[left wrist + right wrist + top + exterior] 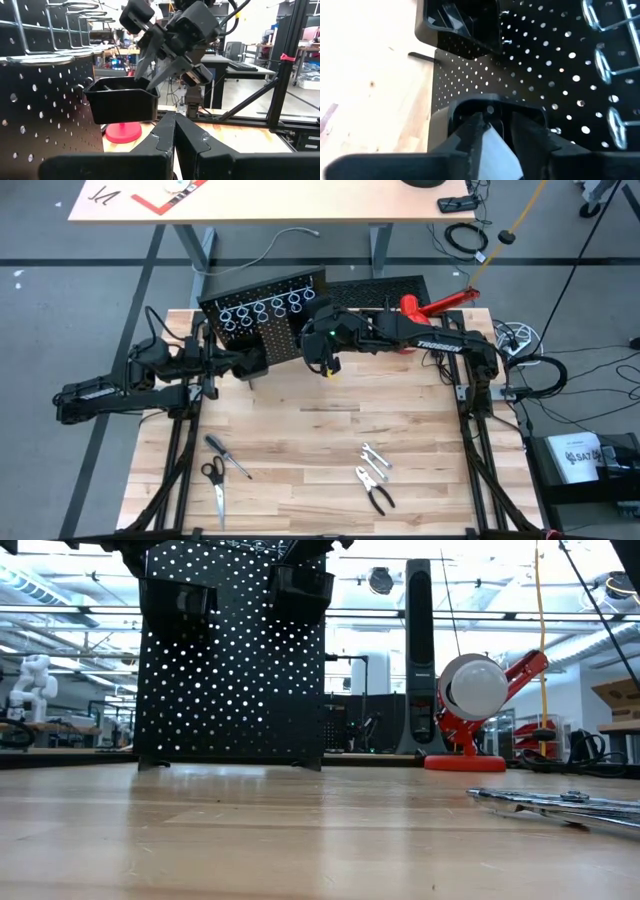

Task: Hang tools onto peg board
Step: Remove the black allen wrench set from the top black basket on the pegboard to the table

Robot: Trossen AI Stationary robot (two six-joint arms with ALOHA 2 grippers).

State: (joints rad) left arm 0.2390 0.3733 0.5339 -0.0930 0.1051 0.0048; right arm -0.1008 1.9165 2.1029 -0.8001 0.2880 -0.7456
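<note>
The black peg board stands upright at the table's far side, with silver rings along its top and two black bins on its face. My right gripper hovers just above one bin, its fingers apart; a pale shape shows between them, and I cannot tell what it is. My left gripper is shut and level beside the board, holding nothing. A screwdriver, scissors, wrench and pliers lie flat on the near half of the table.
A red-and-white lamp stands at the far right, beside a flat black slotted panel behind the board. A metal tool lies close to the low camera. Bare wood stretches between the board and the tools.
</note>
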